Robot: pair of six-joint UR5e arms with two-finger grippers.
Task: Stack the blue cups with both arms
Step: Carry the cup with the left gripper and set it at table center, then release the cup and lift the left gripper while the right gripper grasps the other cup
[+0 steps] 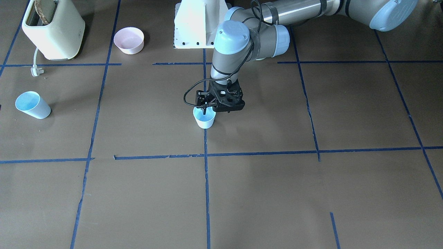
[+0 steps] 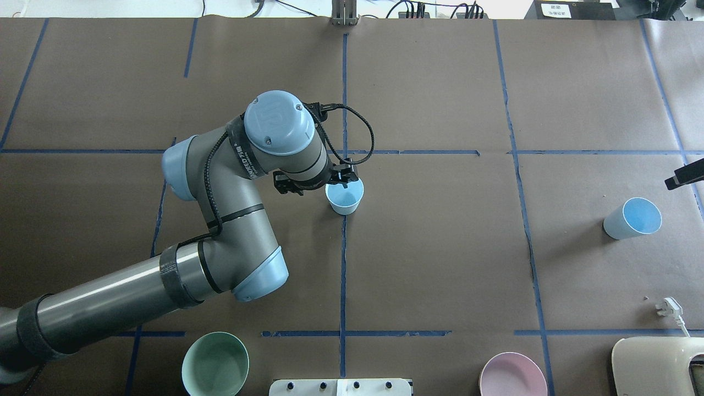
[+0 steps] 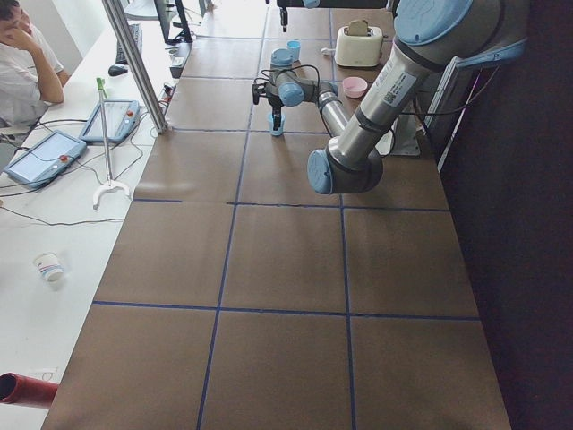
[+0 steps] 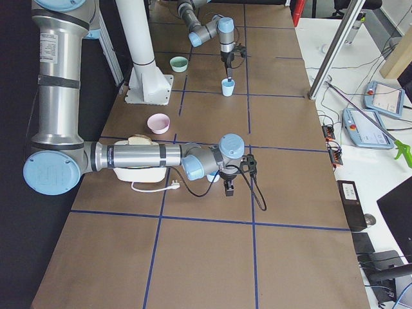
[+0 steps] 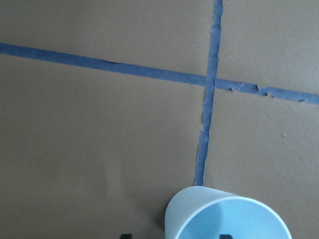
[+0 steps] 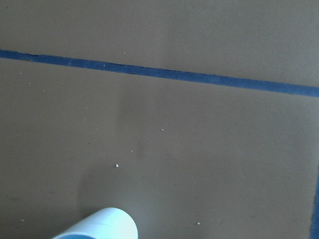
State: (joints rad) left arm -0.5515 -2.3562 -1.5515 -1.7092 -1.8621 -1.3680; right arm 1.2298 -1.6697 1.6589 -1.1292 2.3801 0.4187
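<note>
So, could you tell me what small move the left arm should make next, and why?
Probably lift the left hand away: its fingertips sit apart astride the rim of the upright central blue cup, one inside, one outside, no longer gripping.

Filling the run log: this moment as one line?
left gripper: open astride pale blue plastic tumbler rim | right gripper: near second tumbler | unstacked

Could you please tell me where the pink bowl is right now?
In the overhead view the pink bowl sits at the near edge, right of centre, between the white pedestal base and the toaster.
</note>
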